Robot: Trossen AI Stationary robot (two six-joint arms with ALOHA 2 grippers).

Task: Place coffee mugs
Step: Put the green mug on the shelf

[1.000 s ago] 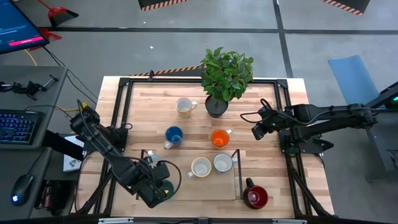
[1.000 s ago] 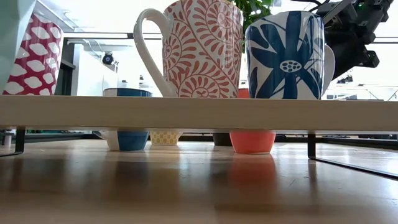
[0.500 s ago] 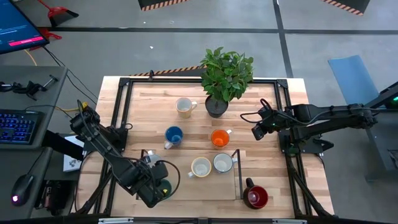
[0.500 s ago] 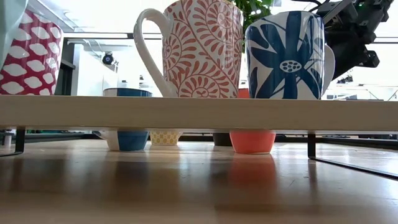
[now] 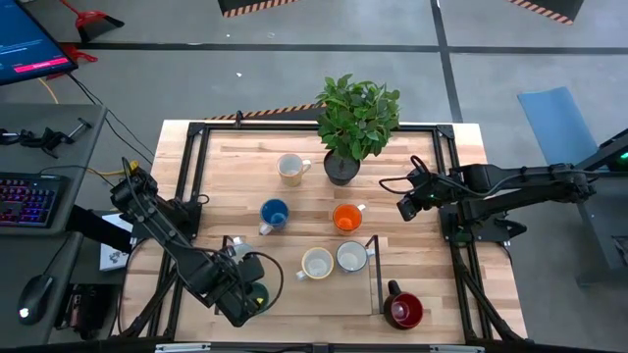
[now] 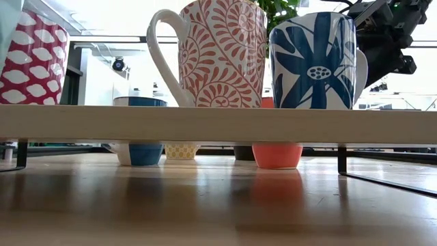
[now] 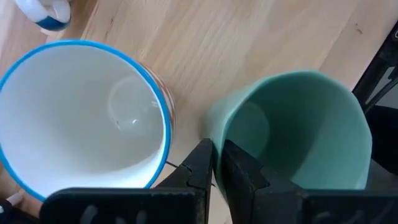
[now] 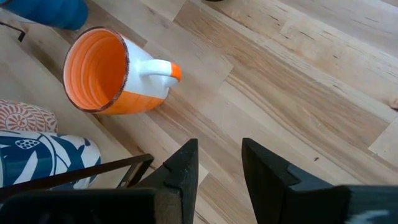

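The teal mug (image 7: pixel 298 127) is at the left end of the raised shelf beside a blue-rimmed mug (image 7: pixel 81 118), and the left gripper (image 7: pixel 217 163) has its jaws nearly together, pinching the teal mug's rim. Farther in, a cream mug (image 5: pixel 290 169), a blue mug (image 5: pixel 274 214) and an orange mug stand apart on the desk, with a potted plant (image 5: pixel 355 123) at the far edge; two white mugs stand side by side on the shelf, and a dark red mug on the desk at the near right. The right gripper (image 5: pixel 406 207) hovers right of the orange mug, its jaws apart and holding nothing.
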